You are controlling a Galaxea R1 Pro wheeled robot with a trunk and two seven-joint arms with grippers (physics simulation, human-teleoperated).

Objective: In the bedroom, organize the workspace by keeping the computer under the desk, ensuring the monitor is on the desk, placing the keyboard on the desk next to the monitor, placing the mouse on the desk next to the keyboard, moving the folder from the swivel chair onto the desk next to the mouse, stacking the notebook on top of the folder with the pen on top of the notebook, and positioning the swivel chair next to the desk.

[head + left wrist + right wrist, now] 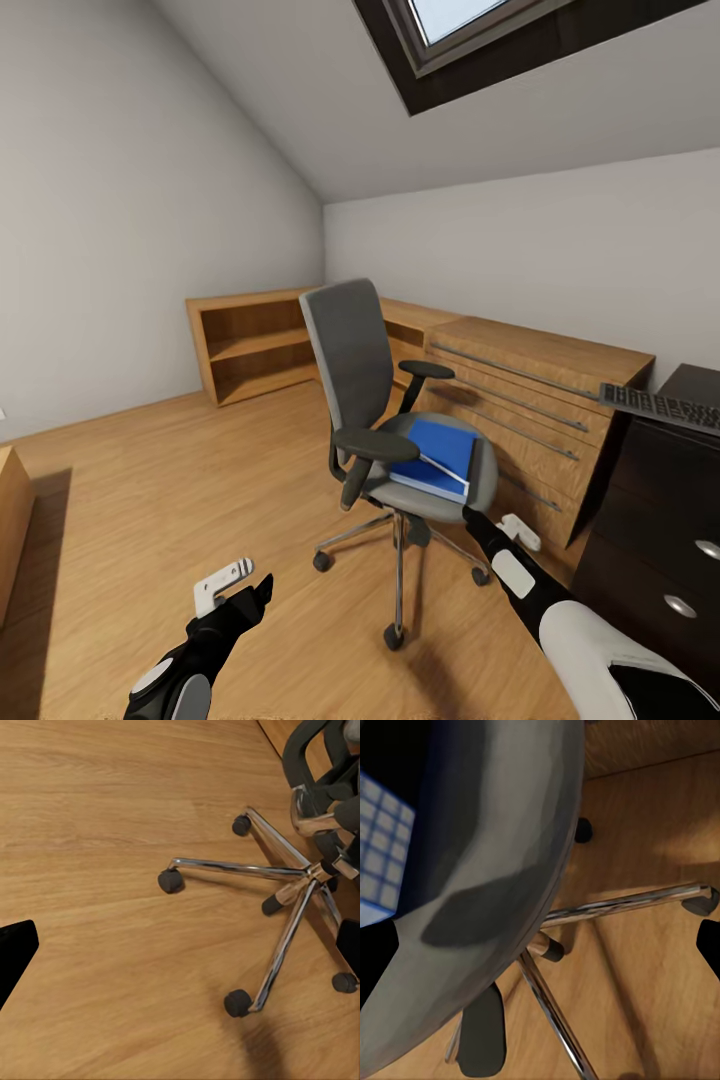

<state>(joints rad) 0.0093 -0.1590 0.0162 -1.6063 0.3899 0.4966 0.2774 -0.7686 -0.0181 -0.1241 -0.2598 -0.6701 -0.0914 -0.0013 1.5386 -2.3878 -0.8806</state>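
Attic bedroom, pale sloped walls, a skylight overhead, warm wooden floor (150, 480) underfoot. The right end effector (472, 517) sits right at the front rim of the seat, and whether its fingers are parted or closed I cannot tell from here. The left end effector (262, 585) hangs low over bare floor, well off to the side of the chair's base, its state just as unreadable.

Just beyond the right end effector lies the folder (437, 458) — thick, bright blue, white page edges, flat on the swivel chair (375, 420) and skewed a touch. It looks stiff and fairly hefty, with a smooth cover that could slide, so I'd pinch the near long edge, across the thickness. The chair rolls on castors — a push may send it away.

Farther out to the right, the keyboard (665, 405) rests on the black table (690, 385) above silver-knobbed drawers.
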